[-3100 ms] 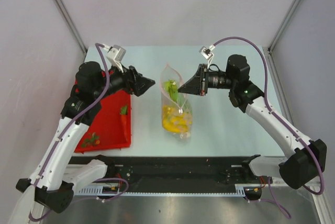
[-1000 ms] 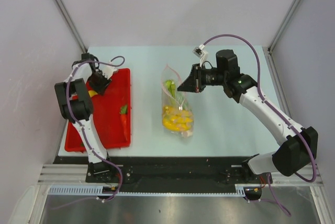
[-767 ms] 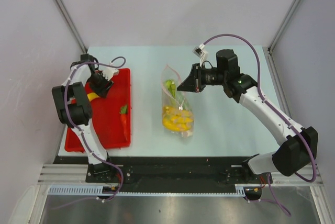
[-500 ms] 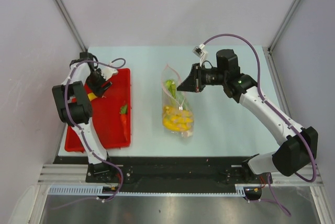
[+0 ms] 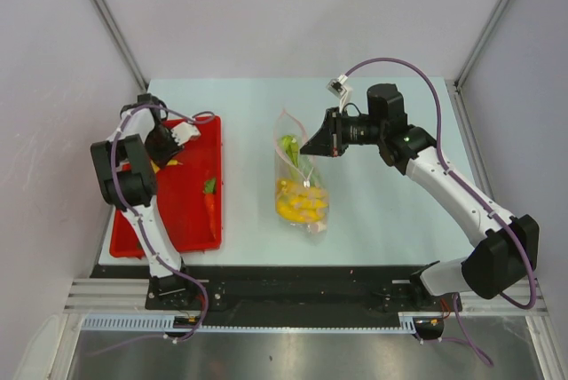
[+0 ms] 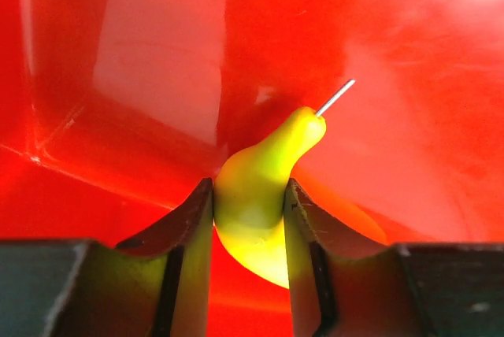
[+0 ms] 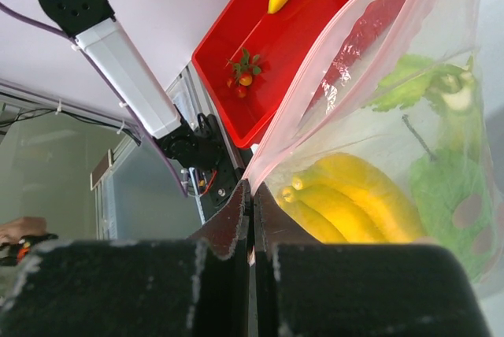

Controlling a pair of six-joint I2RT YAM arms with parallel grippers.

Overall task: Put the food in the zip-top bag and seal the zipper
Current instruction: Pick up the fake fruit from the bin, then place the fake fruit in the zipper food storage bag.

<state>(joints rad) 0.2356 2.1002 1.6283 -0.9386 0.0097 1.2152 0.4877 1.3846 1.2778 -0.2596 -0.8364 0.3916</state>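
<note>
Left wrist view, nearest first: left jaws clamped on the loose banana (image 6: 253, 203), one jaw pressed against each flank of its fat middle. The banana is yellow, going greenish toward the stem. The stem end points up and away, with a thin grey pin (image 6: 335, 97) sticking out of the tip. Behind it are the glossy floor and wall of the red tray (image 6: 157, 61).

Right wrist view: right jaws pressed together at lower centre of frame. They pinch the zip-top bag (image 7: 378, 128) at its rim, right on the pinkish-red zipper (image 7: 315, 101). The strip runs from the jaws toward the upper right corner of the frame. Through the clear film just past the jaws are the bagged bananas (image 7: 354, 195), a yellow bunch. The green leafy produce (image 7: 445, 172) lies beyond them at right. Farther off is the tray, with little red strawberries (image 7: 242, 77) near one corner. The loose banana shows at the top edge of the frame.

Top view: the bag lies on the pale bench (image 5: 382, 211) at centre frame. Its bottom end is toward the arm bases and its mouth end toward the far side. Yellow fills the near half of the bag, green the far half. The tray sits at left of frame. An orange carrot (image 5: 209, 204) with a green top lies by the tray's right wall. The left arm (image 5: 124, 176) is folded over the tray's upper left, jaws down inside it. The right arm (image 5: 444, 180) reaches in from the right, with its jaws at the bag's right edge beside the greens.
</note>
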